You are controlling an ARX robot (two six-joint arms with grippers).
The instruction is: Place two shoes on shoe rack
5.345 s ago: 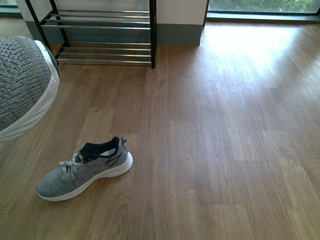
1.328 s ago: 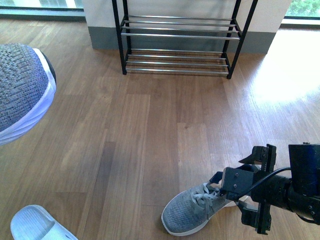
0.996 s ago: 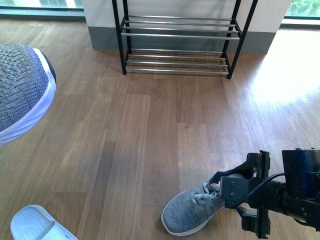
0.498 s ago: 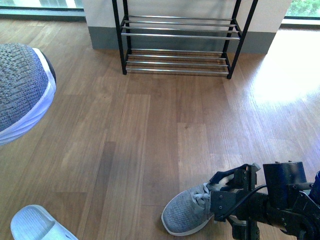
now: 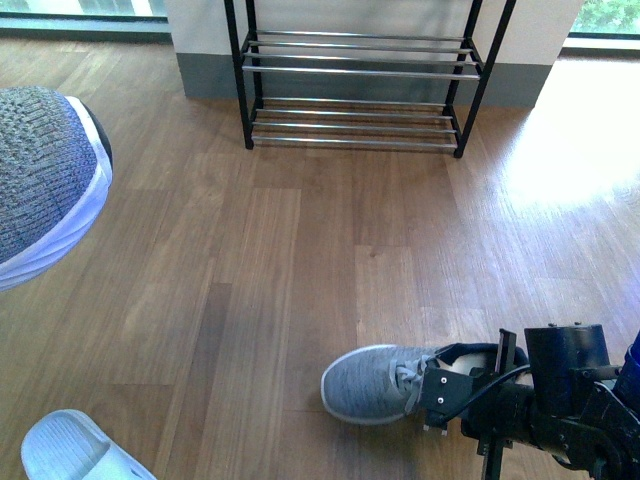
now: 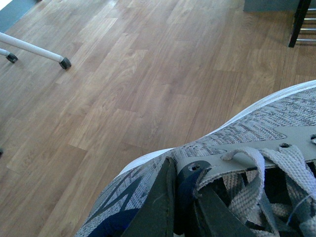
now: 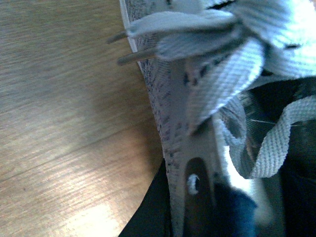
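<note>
One grey knit shoe (image 5: pixel 45 180) with a white sole hangs close at the far left of the front view. In the left wrist view my left gripper (image 6: pixel 178 197) is shut on this shoe (image 6: pixel 256 128) at its navy collar beside the laces. The other shoe (image 5: pixel 375 383) lies low at the bottom right, toe pointing left. My right gripper (image 5: pixel 478 388) is shut on its collar beside the laces; the right wrist view shows that gripper (image 7: pixel 190 197) pinching the shoe's (image 7: pixel 168 98) side wall by an eyelet. The shoe rack (image 5: pixel 360 70), black frames with chrome rods, stands against the far wall.
A white slipper (image 5: pixel 75 450) lies at the bottom left corner on the wooden floor. A white leg with a caster (image 6: pixel 34 49) shows in the left wrist view. Bright sunlight falls on the floor (image 5: pixel 570 150) to the right of the rack.
Over the last second the right gripper dropped lower onto the second shoe and the shoe swung from angled to level, toe to the left. The left shoe has stayed put.
</note>
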